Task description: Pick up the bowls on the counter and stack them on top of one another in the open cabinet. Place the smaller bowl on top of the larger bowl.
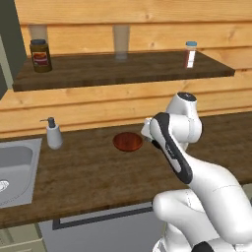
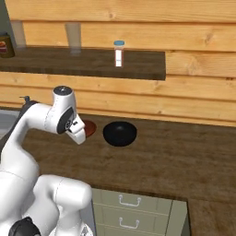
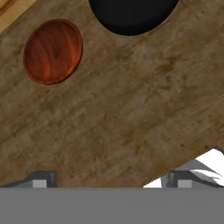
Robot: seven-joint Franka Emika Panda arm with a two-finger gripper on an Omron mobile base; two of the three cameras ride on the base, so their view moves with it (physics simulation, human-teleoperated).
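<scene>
smaller bowl (image 3: 53, 51) and larger bowl (image 3: 131, 15) upright, side by side; pincer (image 3: 109, 179) spread apart, empty

Small glossy red-brown bowl (image 3: 53, 51), shallow, upright, resting on dark wood-grain counter (image 3: 122, 118) near the back wall. Wider black bowl (image 2: 119, 133) with thick dark rim, upright, on same counter just beside the red-brown one, not touching. Both bowls empty. Steel sink (image 1: 12, 170) inset at counter's left end.

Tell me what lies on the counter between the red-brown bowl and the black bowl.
Nothing: in the hand view, bare wood counter separates the red-brown bowl from the black bowl.
</scene>
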